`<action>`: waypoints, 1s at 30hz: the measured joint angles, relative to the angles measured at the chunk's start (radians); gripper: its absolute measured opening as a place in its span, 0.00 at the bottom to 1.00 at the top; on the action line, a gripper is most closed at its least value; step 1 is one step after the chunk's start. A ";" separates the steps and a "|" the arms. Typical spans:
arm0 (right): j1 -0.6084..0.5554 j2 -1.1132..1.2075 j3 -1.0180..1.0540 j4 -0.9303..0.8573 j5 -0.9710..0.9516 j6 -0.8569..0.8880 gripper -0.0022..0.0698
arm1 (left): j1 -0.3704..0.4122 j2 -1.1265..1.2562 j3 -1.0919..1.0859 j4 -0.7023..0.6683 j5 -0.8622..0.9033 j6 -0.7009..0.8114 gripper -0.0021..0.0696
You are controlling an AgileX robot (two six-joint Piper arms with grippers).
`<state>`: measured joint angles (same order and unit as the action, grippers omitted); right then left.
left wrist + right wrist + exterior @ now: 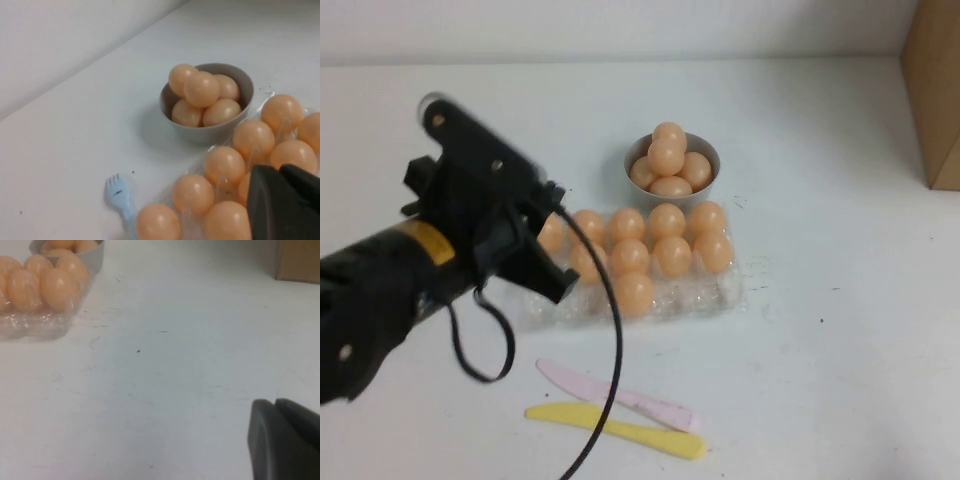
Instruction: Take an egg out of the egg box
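High view: the left gripper (548, 262) was over the left end of the egg box (705, 296), its fingers hidden under the arm, so no held egg could be made out. The box lay mid-table with eggs (672, 255) in its far and middle rows and one in the near row; the right near cups were bare. A grey bowl (710, 152) heaped with eggs stood just beyond the box. A pink knife (650, 402) and a yellow one (640, 434) lay near the front edge, crossed by the arm's cable (614, 330). A cardboard box (932, 90) stood far right. Left wrist view: the gripper's dark tips (282, 200) sat closed together over the eggs in the box; they held no egg. A blue fork (119, 194) lay beside the box on the table (60, 150). Right wrist view: the right gripper (285, 435) was over bare table, well right of the box, tips together, holding nothing.
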<state>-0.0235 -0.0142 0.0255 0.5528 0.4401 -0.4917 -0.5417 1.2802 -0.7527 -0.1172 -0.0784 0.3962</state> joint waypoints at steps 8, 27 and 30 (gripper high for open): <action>0.000 0.000 0.000 0.000 0.000 0.000 0.01 | 0.000 -0.206 0.242 -0.093 -0.043 -0.045 0.03; 0.000 0.000 0.000 0.000 0.002 0.000 0.01 | 0.000 -0.410 0.615 -0.149 -0.103 -0.119 0.03; 0.000 0.000 0.000 0.021 0.004 0.000 0.01 | 0.000 -0.468 0.646 -0.149 -0.106 -0.119 0.03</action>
<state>-0.0235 -0.0142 0.0255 0.5740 0.4442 -0.4917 -0.5417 0.8122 -0.1072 -0.2659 -0.1843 0.2770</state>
